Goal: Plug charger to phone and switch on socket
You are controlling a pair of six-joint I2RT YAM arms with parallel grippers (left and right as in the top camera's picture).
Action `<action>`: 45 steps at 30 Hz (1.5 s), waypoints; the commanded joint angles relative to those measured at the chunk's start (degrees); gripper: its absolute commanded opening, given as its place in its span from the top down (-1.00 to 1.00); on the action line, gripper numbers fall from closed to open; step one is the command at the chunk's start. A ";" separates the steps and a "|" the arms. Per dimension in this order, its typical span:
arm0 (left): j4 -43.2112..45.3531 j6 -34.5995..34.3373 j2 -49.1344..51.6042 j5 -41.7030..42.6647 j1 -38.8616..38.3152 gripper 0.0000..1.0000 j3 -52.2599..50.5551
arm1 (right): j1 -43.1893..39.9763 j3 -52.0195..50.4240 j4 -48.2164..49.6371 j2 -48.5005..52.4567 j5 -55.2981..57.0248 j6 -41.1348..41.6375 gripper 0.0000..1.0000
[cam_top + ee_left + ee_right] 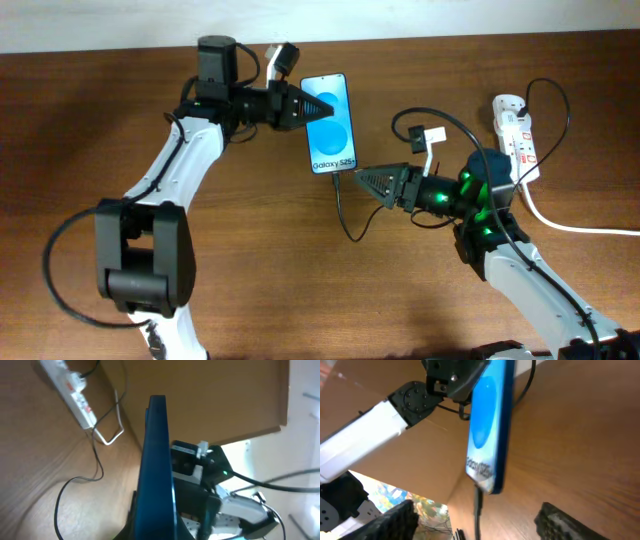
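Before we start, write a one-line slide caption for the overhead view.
Left gripper holds the phone, charger plugged into its lower edge; right gripper open beside the plug; socket lies apart.

Bench [330, 300]: brown wood-grain top, matt, fills nearly the whole overhead view. Grain runs left to right. Light even, from above; shadows soft and short.

Pale strip [90, 25] along the far edge, wider at the left, narrowing to the right. Wall or floor, cannot tell.

Left wrist view: bench ends in a straight edge. Beyond it, a bright whitish surface [302, 475] with thin grey streaks, blurred. A lighter sheen lies on the wood near that edge.

Right wrist view: past the bench edge, a coloured patch [427, 505], blue and orange, too blurred to identify.
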 commanded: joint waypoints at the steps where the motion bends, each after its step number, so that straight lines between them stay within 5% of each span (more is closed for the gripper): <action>1: -9.38 8.83 4.09 -8.11 0.07 1.00 0.02 | -0.35 0.90 -2.45 0.11 1.97 -3.34 -0.68; 6: -25.44 19.87 6.10 -22.43 0.31 1.00 0.02 | -0.35 0.87 -8.63 0.11 6.82 -5.95 -0.73; 14: -29.94 24.79 6.10 -31.10 0.35 1.00 0.92 | -0.31 0.87 -12.50 0.11 9.68 -8.94 -0.77; 22: -49.11 33.44 6.10 -42.73 0.72 1.00 18.08 | -0.28 0.87 -14.23 0.11 12.37 -8.92 -0.78; 45: -49.37 32.11 20.33 -48.68 2.16 1.00 18.36 | -0.28 0.87 -17.68 0.11 16.63 -8.92 -0.80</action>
